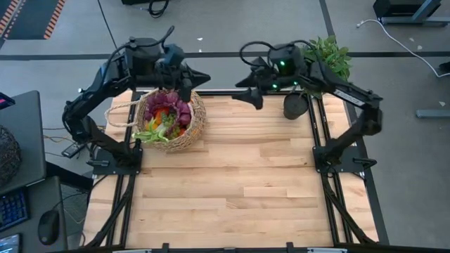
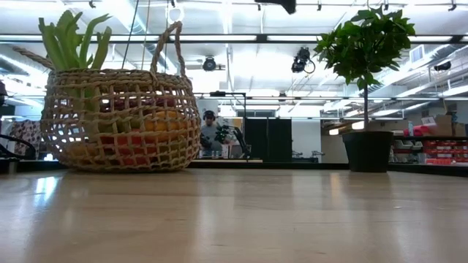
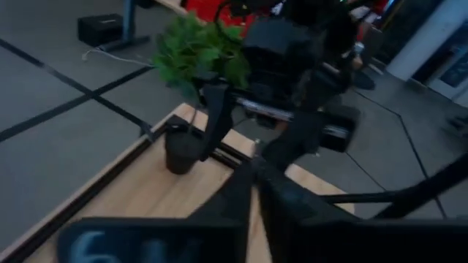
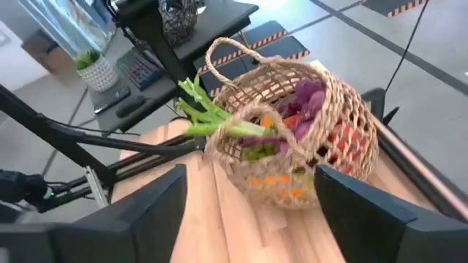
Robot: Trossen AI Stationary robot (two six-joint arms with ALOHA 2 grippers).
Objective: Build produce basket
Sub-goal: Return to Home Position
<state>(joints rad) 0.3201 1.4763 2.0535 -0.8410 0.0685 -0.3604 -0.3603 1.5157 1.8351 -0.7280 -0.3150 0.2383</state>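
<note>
The round woven basket [image 1: 188, 125] stands on its base at the table's far left, its thin looped handle [image 4: 235, 52] up. The produce [image 1: 167, 116] fills it: purple leaves [image 4: 307, 98], red and orange pieces, and a green leek [image 4: 199, 109] sticking out over the rim. My left gripper [image 1: 205, 77] hovers shut above the table's far edge, just right of the basket, pointing toward the other arm. My right gripper [image 1: 246, 95] hangs open near the far edge, facing the basket [image 4: 292, 139] from the right, with nothing between its fingers.
A leafy potted plant [image 1: 327, 53] in a black pot [image 1: 295, 104] stands at the table's far right. A side desk on the left carries a dark wire-mesh basket [image 1: 7, 151]. Bare wood [image 1: 232, 190] stretches across the middle and near side of the table.
</note>
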